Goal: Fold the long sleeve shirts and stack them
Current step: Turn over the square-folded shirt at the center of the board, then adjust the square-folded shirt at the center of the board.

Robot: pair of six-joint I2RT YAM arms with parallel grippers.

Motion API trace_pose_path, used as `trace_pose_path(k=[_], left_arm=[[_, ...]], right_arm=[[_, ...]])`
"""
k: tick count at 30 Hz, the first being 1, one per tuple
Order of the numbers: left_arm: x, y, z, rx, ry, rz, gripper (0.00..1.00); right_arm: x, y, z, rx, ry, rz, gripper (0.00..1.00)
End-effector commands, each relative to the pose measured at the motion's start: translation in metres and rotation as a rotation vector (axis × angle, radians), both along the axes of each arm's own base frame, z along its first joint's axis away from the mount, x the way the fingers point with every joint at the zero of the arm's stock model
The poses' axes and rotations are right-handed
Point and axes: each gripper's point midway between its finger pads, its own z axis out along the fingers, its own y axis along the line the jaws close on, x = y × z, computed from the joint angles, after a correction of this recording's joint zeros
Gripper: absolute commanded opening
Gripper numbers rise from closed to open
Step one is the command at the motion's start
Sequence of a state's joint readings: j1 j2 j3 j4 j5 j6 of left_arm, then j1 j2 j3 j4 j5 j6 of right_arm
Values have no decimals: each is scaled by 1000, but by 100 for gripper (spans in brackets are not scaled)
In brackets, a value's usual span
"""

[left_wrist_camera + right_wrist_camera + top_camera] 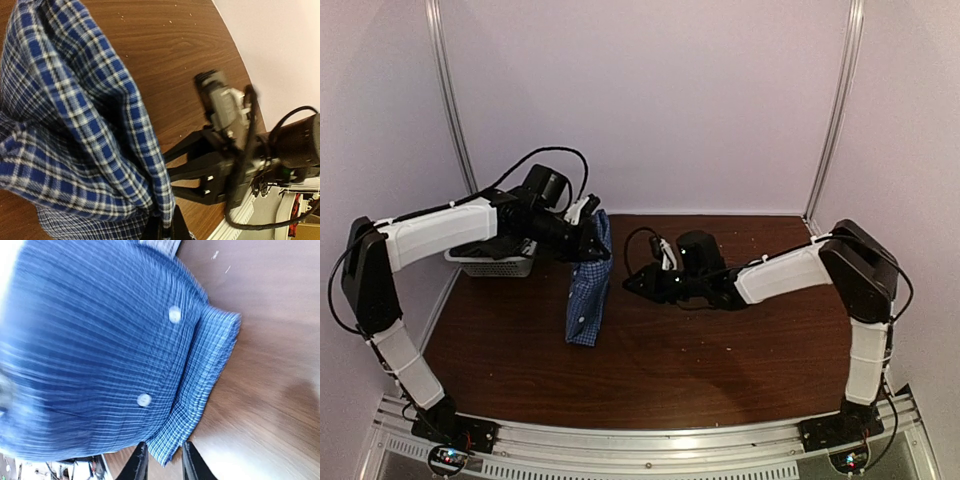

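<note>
The checked shirt hangs bunched over the bench from the left pincer, clamped on its top; the right pincer, slightly spread beside the buttoned edge, should close squarely on that edge before pulling it flat.

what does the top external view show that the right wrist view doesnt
Only the top external view: the left hand shut on the top of the shirt, which hangs down toward the table, and a white basket behind the left arm. Only the right wrist view: a close look at two white buttons and a folded fabric edge right at that hand's fingertips. Both: the checked shirt, the brown table and the right hand, close beside the shirt.
</note>
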State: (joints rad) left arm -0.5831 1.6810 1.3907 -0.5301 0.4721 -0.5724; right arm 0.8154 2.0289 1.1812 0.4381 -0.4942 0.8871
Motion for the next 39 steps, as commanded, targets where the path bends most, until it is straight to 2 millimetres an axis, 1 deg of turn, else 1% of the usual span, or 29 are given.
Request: trace_pose_path(k=[1, 2, 3, 5, 7, 8, 9, 10, 11, 12, 13, 14, 16, 18, 21, 24, 25, 27, 29, 32, 33, 35, 39], left_arm=[[1, -40, 5, -51, -37, -44, 0], [1, -52, 4, -55, -42, -55, 0], [0, -66, -6, -45, -31, -67, 0], [-9, -102, -23, -40, -18, -109, 0], [-18, -142, -43, -45, 9, -153, 0], [-20, -163, -53, -43, 18, -171, 0], [-22, -182, -59, -45, 23, -186, 16], [-24, -198, -63, -50, 25, -200, 26], [-25, -212, -61, -60, 22, -209, 33], [-24, -222, -56, -73, 11, -213, 40], [-23, -229, -46, -91, -7, -213, 46], [-21, -230, -41, -95, -20, -206, 53], [-15, -222, -30, -79, -54, -180, 59], [-7, -205, -26, -60, -67, -144, 62], [2, -170, -21, -46, -84, -79, 62], [10, -127, -24, -11, -90, -5, 62], [12, -113, -27, 2, -88, 17, 62], [18, -80, -40, 40, -78, 67, 62], [20, -50, -54, 67, -58, 98, 62], [18, -19, -73, 87, -27, 121, 63], [16, -9, -83, 106, -13, 129, 63], [13, 1, -96, 127, 7, 129, 63], [6, 7, -114, 125, 38, 120, 63]], right_arm=[[14, -58, 38, -35, -54, -143, 26], [19, -76, 40, -65, -64, -177, 27], [20, -93, 41, -102, -67, -204, 28], [22, -129, 38, -170, -69, -269, 29], [22, -165, 32, -223, -57, -327, 31], [19, -183, 24, -249, -44, -351, 32], [18, -196, 23, -263, -41, -370, 33], [17, -206, 20, -279, -37, -383, 34], [15, -215, 15, -299, -31, -395, 36], [13, -220, 12, -321, -29, -399, 38], [11, -224, 9, -342, -29, -404, 41], [8, -227, 6, -357, -25, -401, 44], [5, -230, 1, -374, -23, -401, 49], [3, -232, -4, -386, -19, -402, 52], [-1, -233, -16, -411, -4, -392, 56], [-3, -224, -24, -428, -1, -360, 56], [-4, -220, -27, -439, -3, -348, 56], [-2, -213, -32, -463, -10, -333, 56], [-3, -208, -43, -501, 5, -315, 56], [-3, -200, -52, -546, 4, -296, 56], [-2, -198, -54, -560, 3, -294, 57], [0, -196, -59, -584, 4, -294, 56], [3, -192, -69, -628, 6, -294, 55]])
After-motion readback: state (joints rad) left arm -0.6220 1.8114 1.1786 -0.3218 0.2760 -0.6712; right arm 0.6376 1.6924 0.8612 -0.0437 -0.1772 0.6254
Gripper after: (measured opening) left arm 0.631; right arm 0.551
